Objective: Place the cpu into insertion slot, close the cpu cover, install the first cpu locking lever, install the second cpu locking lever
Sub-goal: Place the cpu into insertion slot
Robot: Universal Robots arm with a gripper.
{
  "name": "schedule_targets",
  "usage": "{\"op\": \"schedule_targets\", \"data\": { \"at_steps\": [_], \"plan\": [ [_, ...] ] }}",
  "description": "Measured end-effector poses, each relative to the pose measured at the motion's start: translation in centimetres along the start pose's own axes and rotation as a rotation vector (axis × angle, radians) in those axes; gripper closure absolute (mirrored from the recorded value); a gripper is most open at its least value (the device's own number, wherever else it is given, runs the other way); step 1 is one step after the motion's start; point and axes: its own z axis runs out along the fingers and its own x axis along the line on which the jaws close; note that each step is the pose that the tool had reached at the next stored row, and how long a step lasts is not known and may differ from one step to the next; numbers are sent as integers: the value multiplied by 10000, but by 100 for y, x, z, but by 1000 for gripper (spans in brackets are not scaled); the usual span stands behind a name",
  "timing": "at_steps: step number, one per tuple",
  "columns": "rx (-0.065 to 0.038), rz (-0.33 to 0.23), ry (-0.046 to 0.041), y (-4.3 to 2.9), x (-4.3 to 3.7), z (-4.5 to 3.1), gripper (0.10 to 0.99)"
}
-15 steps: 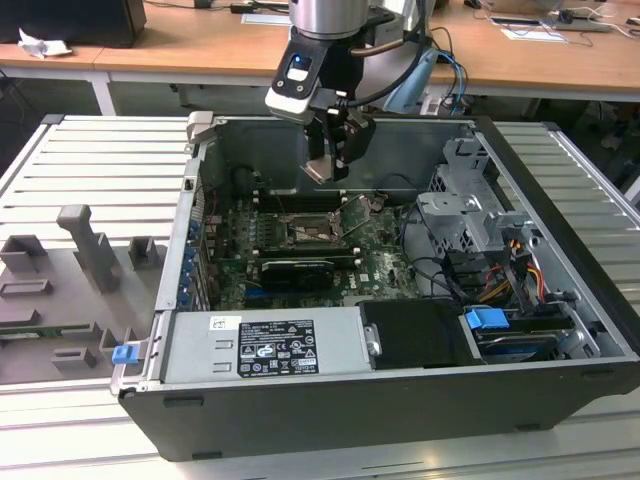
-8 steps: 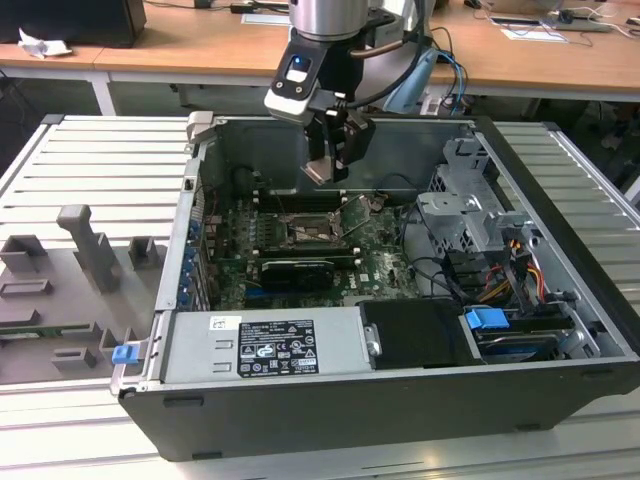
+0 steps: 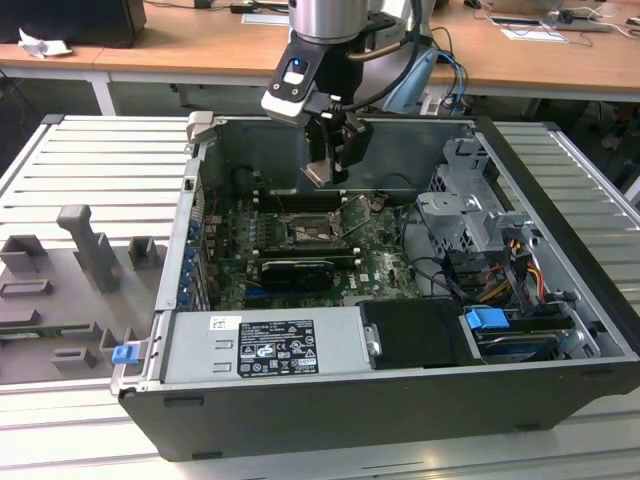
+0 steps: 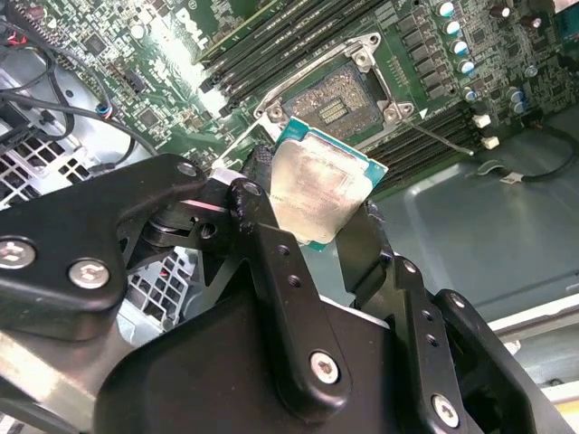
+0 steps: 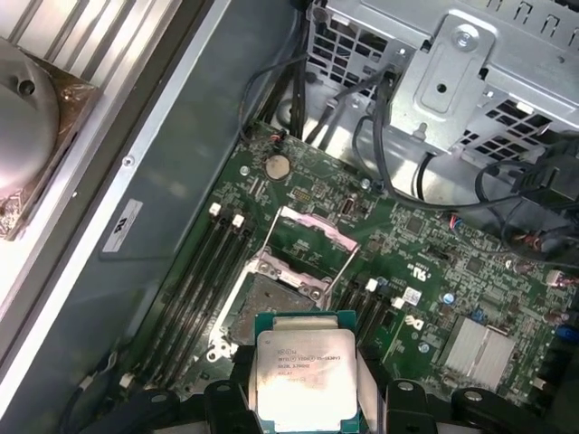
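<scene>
The cpu (image 4: 321, 194), a small flat square chip with a pale silvery face and a green edge, sits pinched between the two black fingers (image 4: 258, 226) of the gripper (image 4: 312, 217). The fingers are set wide apart on two opposite edges of the chip, which juts out past the fingertips. In the first wrist view the cpu (image 5: 303, 380) shows its printed face, with the gripper (image 5: 303, 402) clamped on either side of it.

In the exterior view the gripper (image 3: 330, 168) hangs inside an open black computer case (image 3: 330, 420), holding the cpu (image 3: 318, 175) in the air, well clear of the green circuit board (image 3: 385, 265). The insertion slot (image 3: 312, 231) lies on the board below the chip and slightly nearer the camera. The two are apart.

In the first wrist view the insertion slot (image 5: 271, 298) is uncovered, its dark contact field exposed. The cpu cover (image 5: 308, 240), a silver-grey frame plate, is swung up open on the slot's right side in the exterior view.

Inside the case, a grey power supply (image 3: 260, 345) fills the near side. A metal drive cage (image 3: 470, 200) stands at the exterior view's right. Long black memory slots (image 5: 204, 262) flank the socket. The case rests on a ribbed metal table (image 3: 90, 170).
</scene>
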Motion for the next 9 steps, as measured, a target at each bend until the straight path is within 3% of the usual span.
{"op": "schedule_targets", "data": {
  "at_steps": [6, 9],
  "plan": [
    [-3, 345, -34, -2, 0, 17, 557],
    [-2, 769, -79, -2, 2, 33, 557]
  ]
}}
